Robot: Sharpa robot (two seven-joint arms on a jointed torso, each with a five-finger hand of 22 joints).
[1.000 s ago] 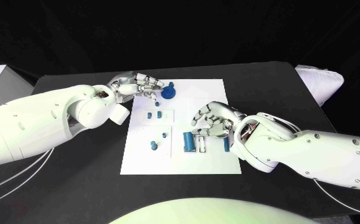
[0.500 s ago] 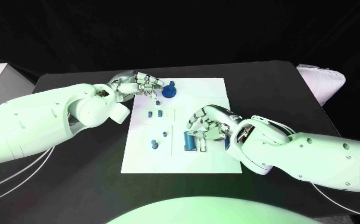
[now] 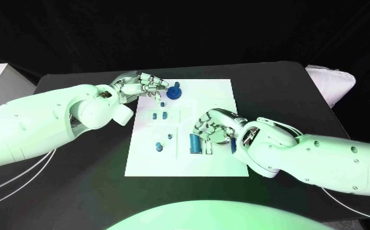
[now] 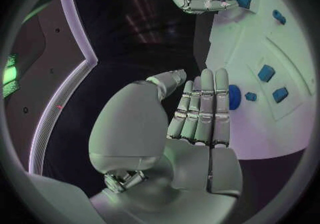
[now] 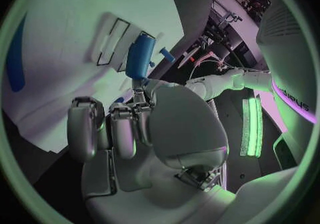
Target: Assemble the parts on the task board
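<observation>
down over the middle of the white rectangular task board (image 3: 220, 93), the silver right hand (image 3: 214, 127) hangs with its fingers curled in beside a blue cylinder-shaped part (image 3: 194, 144) that lies in a black-outlined recess; whether it grips anything cannot be told, though the right wrist view shows the fingers (image 5: 123, 128) bent close together with the same blue cylinder (image 5: 140, 57) just beyond their tips. further out, an empty black-outlined slot lies just beside that cylinder, and a long blue bar (image 3: 233, 144) sits partly hidden under the right wrist. the silver left hand (image 3: 143, 86) hovers at the board's far left corner, fingers held straight and close together in the left wrist view (image 4: 200, 112), holding nothing, near a round blue knob-like part (image 3: 174, 93). small blue pieces (image 3: 160, 116) lie in another outlined square, with two more blue studs (image 3: 159, 146) nearer the robot. no readable writing shows on the board.
</observation>
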